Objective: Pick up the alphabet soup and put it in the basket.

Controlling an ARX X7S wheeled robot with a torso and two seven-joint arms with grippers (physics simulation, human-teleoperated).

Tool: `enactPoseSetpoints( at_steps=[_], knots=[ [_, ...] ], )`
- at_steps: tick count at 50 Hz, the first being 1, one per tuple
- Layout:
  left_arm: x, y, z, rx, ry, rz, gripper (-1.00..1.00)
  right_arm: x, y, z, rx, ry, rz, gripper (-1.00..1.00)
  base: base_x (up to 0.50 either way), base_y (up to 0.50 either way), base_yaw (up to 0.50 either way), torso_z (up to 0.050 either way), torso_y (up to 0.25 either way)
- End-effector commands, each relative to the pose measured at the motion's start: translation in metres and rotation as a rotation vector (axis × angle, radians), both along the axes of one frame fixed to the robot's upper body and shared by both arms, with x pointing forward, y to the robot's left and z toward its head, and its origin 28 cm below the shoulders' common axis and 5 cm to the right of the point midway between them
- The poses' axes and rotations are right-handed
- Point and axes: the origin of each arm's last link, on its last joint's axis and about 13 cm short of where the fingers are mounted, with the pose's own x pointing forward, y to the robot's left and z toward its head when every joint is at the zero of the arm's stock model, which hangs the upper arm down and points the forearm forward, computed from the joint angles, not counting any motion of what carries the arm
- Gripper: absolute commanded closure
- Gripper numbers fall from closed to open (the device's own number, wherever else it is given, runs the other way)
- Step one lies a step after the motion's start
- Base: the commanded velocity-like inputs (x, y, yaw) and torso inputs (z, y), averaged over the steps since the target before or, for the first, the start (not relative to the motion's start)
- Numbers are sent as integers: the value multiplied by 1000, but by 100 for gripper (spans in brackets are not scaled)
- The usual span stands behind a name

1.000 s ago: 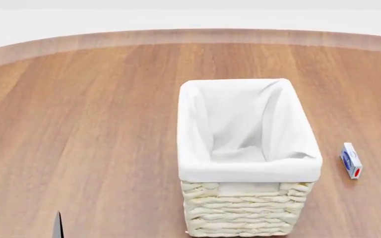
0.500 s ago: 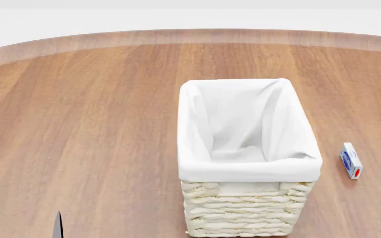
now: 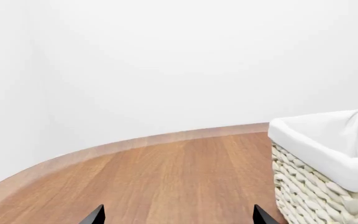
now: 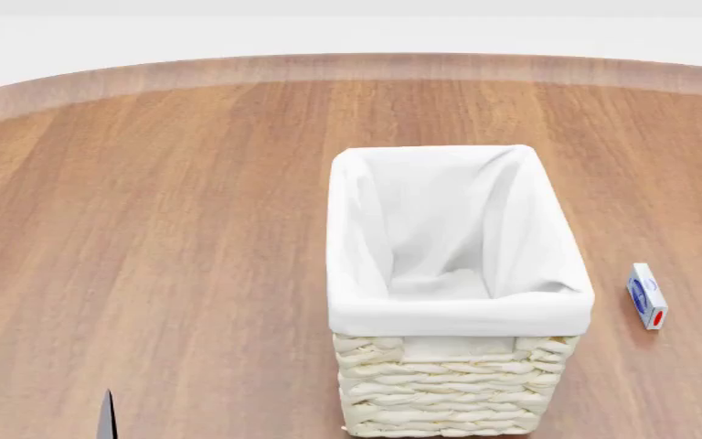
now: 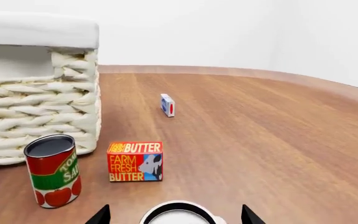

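Soup can between spread right hand fingers, basket beyond

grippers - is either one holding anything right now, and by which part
Nothing is held. The left gripper has open fingers over bare table. The right gripper is open around a pale round can top, not closed on it.

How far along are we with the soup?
Done: nothing; the basket shows only its lining. In hand: the open right gripper brackets a pale can top, likely the alphabet soup, without gripping it. Left to do: grasp, lift, drop it in. The left gripper is open and holds nothing.
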Motion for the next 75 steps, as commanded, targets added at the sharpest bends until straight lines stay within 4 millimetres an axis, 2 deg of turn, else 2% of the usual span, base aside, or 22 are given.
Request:
enactPoseSetpoints(
  at_steps=[1, 16, 28, 29, 40, 47, 60, 62, 64, 65, 71, 73, 75],
  knots=[
    [0, 0, 0, 0, 0, 0, -100, 4, 0, -6, 5, 9, -14, -100, 0, 0, 0, 0, 0],
    [0, 1, 1, -1, 0, 1, -100, 7, 2, -25, 25, 52, -31, -100, 0, 0, 0, 0, 0],
    [0, 1, 1, 1, 0, 2, -100, 8, 2, -27, 31, 52, -46, -100, 0, 0, 0, 0, 0],
    [0, 1, 0, 0, 1, 2, -100, 8, 2, -28, 35, 51, -40, 100, 0, 0, 0, 0, 0],
    [0, 1, 0, 0, 3, 2, -100, 10, 4, -27, 38, 41, -34, 100, 0, 0, 0, 0, 0],
    [0, 2, 1, 0, 2, 4, -100, 17, 6, -16, 41, 20, -25, 100, 2, 0, 0, 0, 0],
    [0, 3, 2, -6, 2, 7, -100, 34, 10, 40, 23, -89, 19, 100, 0, 0, 0, 0, 0],
    [0, 3, 2, -7, 2, 9, -100, 36, 9, 55, 15, -118, 30, 100, 0, 0, 0, 0, 0],
    [0, 3, 2, -8, 1, 9, -100, 37, 9, 57, 12, -121, 33, 100, 0, 0, 0, 0, 0],
    [0, 4, 3, -8, 1, 10, -100, 38, 9, 67, 6, -140, 33, 100, 0, 0, 0, 0, 0],
    [0, 4, 3, -8, 2, 12, -100, 41, 7, 83, -10, -171, 43, 100, 0, 0, 0, 0, 0],
    [0, 4, 3, -9, 0, 10, -100, 41, 6, 95, -15, -181, 38, 100, 0, 0, 0, 0, 5],
    [0, 4, 3, -9, 1, 10, -100, 41, 5, 96, -18, -196, 39, 100, 0, 0, 0, 0, 0]
  ],
)
